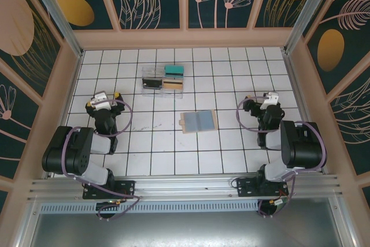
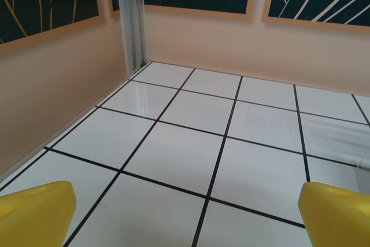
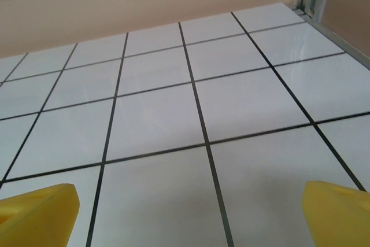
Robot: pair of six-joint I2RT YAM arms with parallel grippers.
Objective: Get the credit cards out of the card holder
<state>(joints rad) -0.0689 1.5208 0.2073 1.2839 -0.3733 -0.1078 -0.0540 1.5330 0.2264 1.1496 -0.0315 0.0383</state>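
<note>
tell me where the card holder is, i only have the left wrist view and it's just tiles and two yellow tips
observer: The card holder lies open on the tiles mid-table, between the arms, to the right of your left hand.
operator: any cards out of it yet
observer: A clear tray beyond the holder, toward the back wall, holds a teal card at far right, a black card at near left and a tan-gold card at near right.
operator: what's the right hand doing
observer: The right hand is open and holds nothing, off to the holder's right.
</note>
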